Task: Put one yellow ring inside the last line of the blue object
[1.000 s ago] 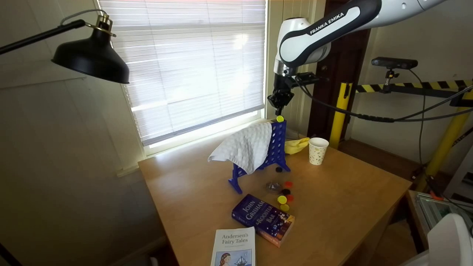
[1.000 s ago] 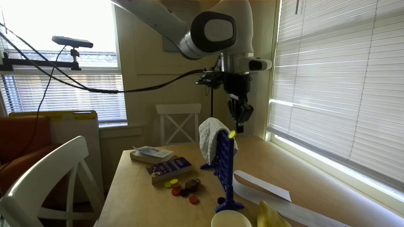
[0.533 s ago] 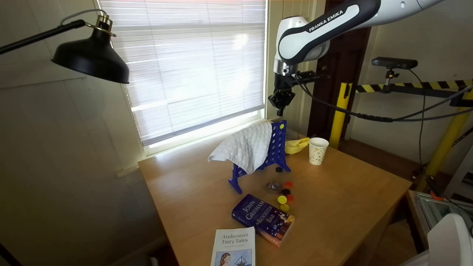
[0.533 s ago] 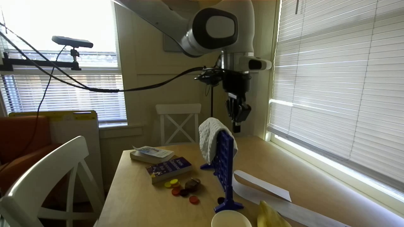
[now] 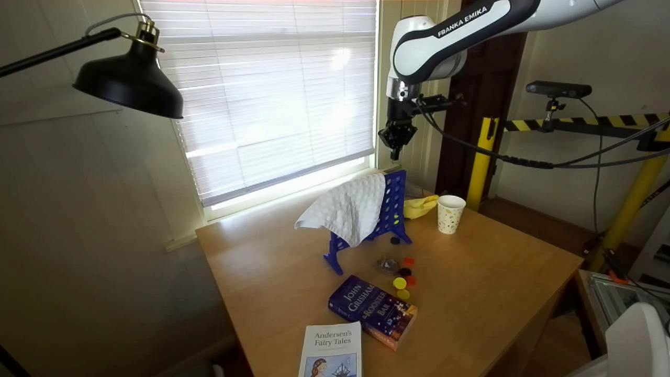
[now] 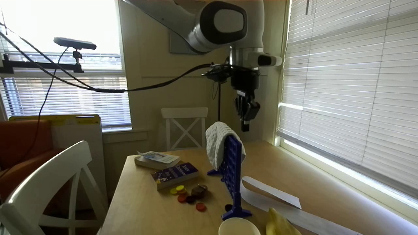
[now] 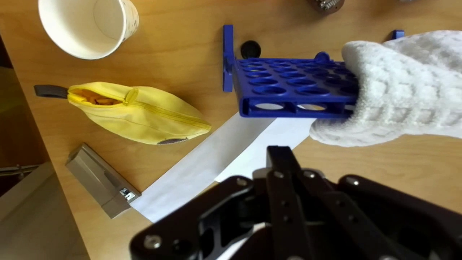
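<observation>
the blue rack (image 5: 393, 201) stands right of centre in an exterior view; above it hangs the end effector (image 5: 395, 155), pinched narrow, holding nothing visible. the yellow ring (image 5: 396, 222) shows low in the rack's rightmost column: placing looks done, only retreat left.

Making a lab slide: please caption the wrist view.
Closed claw above a table with a yellow pouch, a paper cup and a blue rack partly draped in white cloth.
</observation>
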